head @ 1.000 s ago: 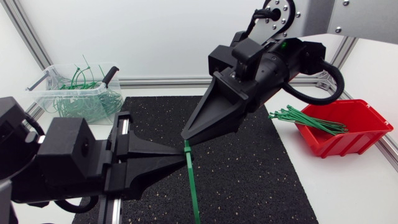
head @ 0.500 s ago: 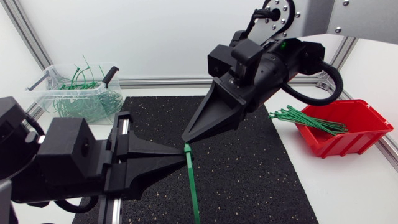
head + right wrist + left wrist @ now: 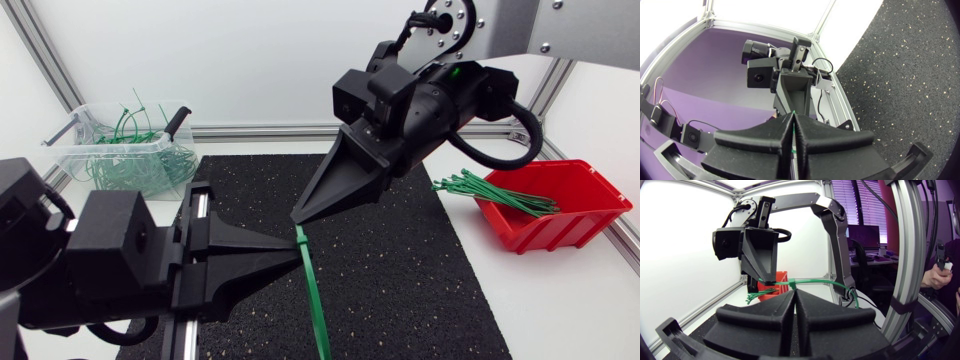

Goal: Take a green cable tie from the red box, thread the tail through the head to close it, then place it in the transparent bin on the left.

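In the centre of the frame, over the black mat [image 3: 420,280], the left gripper [image 3: 292,240] and right gripper [image 3: 298,216] meet tip to tip. Each has its fingers pressed together on the green cable tie [image 3: 311,290], whose loop runs toward the lower edge. Since a second ago the right arm has drawn slightly up and left, and the tie's loop has swung a little rightward. The red box [image 3: 570,215] sits at right, the transparent bin [image 3: 75,150] at upper left.
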Controlling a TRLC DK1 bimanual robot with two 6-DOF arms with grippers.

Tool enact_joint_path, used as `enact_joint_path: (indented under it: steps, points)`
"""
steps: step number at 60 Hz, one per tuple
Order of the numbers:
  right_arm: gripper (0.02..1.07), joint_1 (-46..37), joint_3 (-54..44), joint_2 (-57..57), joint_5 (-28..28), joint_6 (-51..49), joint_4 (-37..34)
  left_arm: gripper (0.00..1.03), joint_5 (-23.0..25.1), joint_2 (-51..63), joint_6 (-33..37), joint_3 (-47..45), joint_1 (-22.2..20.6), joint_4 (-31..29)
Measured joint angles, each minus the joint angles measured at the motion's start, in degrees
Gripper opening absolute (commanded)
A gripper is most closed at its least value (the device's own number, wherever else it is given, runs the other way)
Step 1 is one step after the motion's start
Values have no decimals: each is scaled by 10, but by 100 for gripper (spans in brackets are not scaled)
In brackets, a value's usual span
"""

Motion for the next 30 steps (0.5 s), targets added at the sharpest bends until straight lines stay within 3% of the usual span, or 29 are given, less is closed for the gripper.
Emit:
enact_joint_path:
  steps: [26,30]
  points:
    - [8,-4,-12,4,4,37,33,3,-7,-3,9,0,-10,-9]
    - [22,-4,-23,0,3,37,35,3,0,-2,11,0,-5,-10]
